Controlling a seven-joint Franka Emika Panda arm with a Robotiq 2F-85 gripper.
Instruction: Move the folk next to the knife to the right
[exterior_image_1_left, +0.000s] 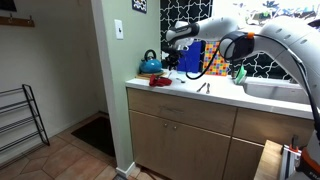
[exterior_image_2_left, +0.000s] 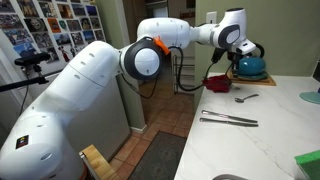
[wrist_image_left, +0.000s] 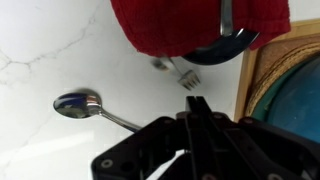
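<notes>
We see a white marble table (exterior_image_2_left: 285, 135) over wooden cabinets (exterior_image_1_left: 180, 130), with a teal kettle (exterior_image_2_left: 250, 66) at its far end. The arm (exterior_image_2_left: 180, 32) reaches level across. Its fingers (wrist_image_left: 196, 102) seem clenched on something, just beside a red cloth (wrist_image_left: 200, 25). The fork (exterior_image_2_left: 222, 118) lies by the red cloth, near the spoon (exterior_image_2_left: 246, 98).
</notes>
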